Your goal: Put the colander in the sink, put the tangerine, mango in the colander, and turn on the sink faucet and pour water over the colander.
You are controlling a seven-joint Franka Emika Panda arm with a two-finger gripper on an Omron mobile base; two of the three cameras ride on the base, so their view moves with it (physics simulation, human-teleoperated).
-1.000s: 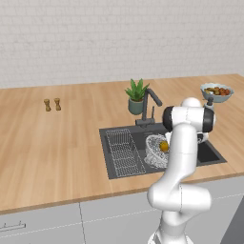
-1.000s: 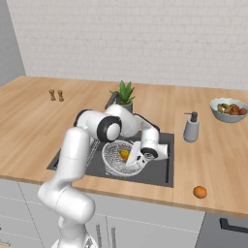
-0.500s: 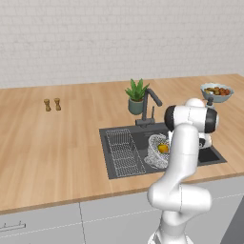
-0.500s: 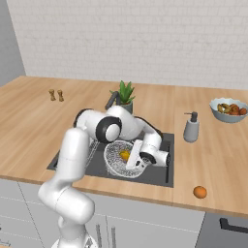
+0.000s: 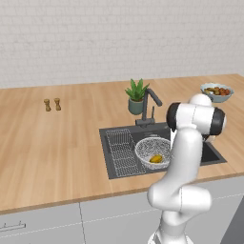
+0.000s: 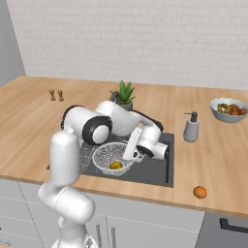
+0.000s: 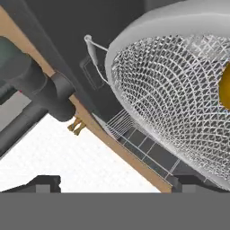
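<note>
Wooden counter (image 5: 62, 138) runs under a white brick wall, with the sink (image 5: 209, 153) cut into it near the front edge. Colander (image 5: 153, 151) sits in the basin beside a flat wire rack (image 5: 122, 151). Mango (image 5: 156, 158) lies in the colander's bottom; in the right base view it (image 6: 116, 165) shows yellow through the mesh.

Tangerine (image 6: 199, 192) sits on the counter front, right of the sink, well apart from the colander and not yet fetched. Judged from this, that fruit is the next job.

Gripper (image 6: 137, 156) hangs over the basin at the colander's right rim, at the end of a forearm that reaches across the sink. Finger tips (image 7: 45, 182) show as dark stubs low in the hand view, set wide apart with nothing between them: jaws look spread and empty. Hand camera looks at the colander (image 7: 179, 103) wall close up, with a sliver of mango (image 7: 226, 87) at the right edge.

Key relation: tangerine lies to the robot's right and toward the counter's front edge from the jaws, past the sink's right rim. Round fruit, no long axis, so approach angle matters little; the hand would have to lift clear of the basin first.

Faucet (image 5: 148, 106) stands behind the sink, spout angled over the basin. Soap bottle (image 6: 191, 128) and fruit bowl (image 6: 229, 109) are farther right.
</note>
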